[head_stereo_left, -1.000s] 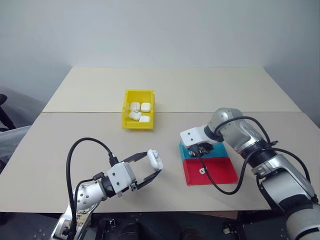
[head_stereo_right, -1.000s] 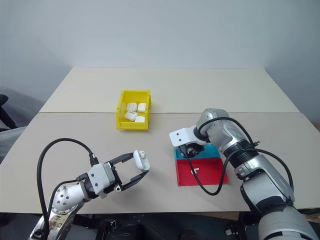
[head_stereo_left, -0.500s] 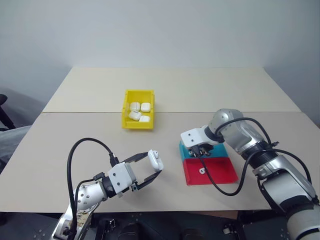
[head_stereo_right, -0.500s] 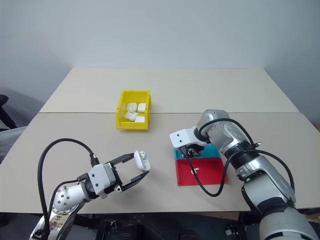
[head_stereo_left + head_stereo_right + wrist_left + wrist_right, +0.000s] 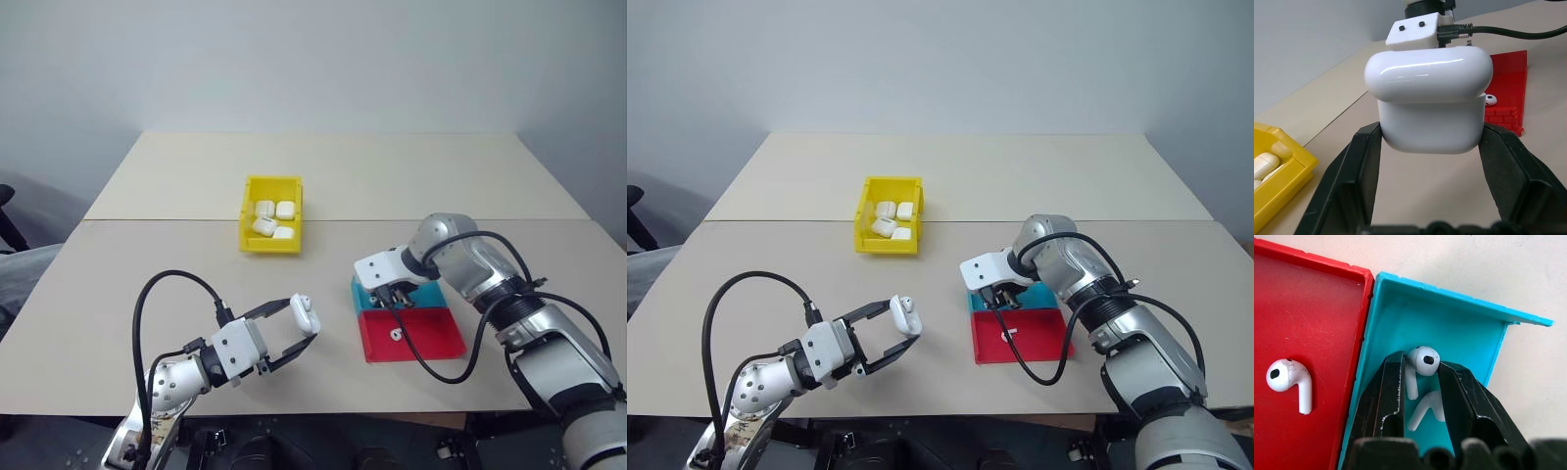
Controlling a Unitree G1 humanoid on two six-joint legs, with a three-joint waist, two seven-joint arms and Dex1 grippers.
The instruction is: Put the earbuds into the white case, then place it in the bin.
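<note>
1. Since a second ago, little has moved: the right hand stayed low over the blue tray, and its fingers have come in around an earbud. The left arm kept still.
2. In the right wrist view, that earbud's head sits between the two black fingertips, stem pointing down into the blue tray. Fingers look pinched on it; whether it is lifted off the tray floor, cannot tell.
3. A pale earbud-shaped mark lies on the blue floor just under it; a reflection or a second bud, cannot tell.
4. Second earbud lies loose in the red tray, which touches the blue tray along one edge.
5. Left hand grips the white case between its fingers, held above the worktop, lid open, well apart from the trays.
6. Yellow bin sits farther back on the worktop, left of the trays, with four white cases inside.
7. The held case is outside the bin, nearer the camera than it.
</note>
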